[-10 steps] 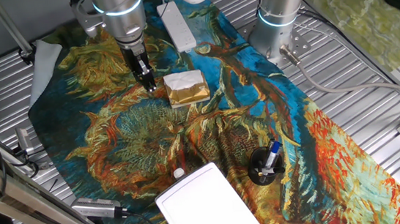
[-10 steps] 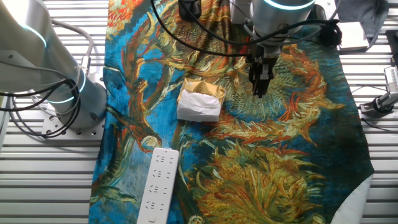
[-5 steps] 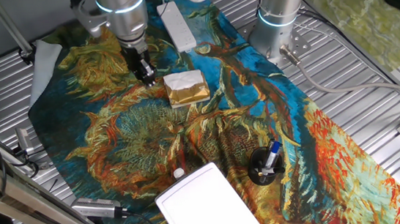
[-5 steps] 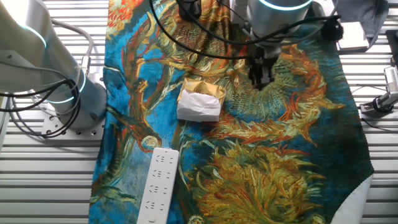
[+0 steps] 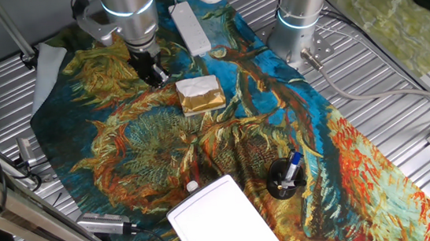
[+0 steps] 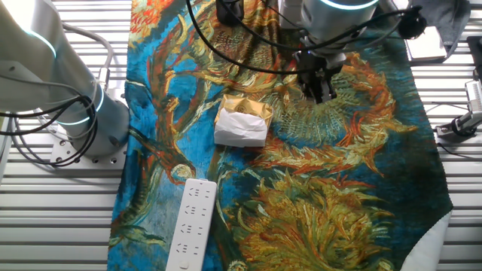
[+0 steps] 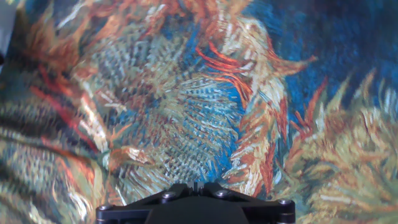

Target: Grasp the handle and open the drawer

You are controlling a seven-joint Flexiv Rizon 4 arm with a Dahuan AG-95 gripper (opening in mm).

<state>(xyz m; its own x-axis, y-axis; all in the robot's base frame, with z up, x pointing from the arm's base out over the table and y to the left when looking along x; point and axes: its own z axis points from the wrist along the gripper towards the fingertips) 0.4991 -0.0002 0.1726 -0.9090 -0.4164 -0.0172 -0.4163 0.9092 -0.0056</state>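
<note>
The white rounded box that houses the drawer lies at the near edge of the painted cloth. The handle, a small round white knob, pokes out at the box's far left corner; the drawer's front face is hidden from this angle. My gripper hangs over the far part of the cloth, far from the knob and left of the white-and-gold block. It also shows in the other fixed view. In the hand view the gripper has its jaws pressed together, empty, with only cloth below. The box is out of view there.
A white-and-gold block sits mid-cloth, also in the other fixed view. A slim white bar device lies at the far end. A black holder with a blue pen stands right of the box. A second arm's base stands beside the cloth.
My gripper has stayed in place, turned a little and closed its jaws. Nothing else moved.
</note>
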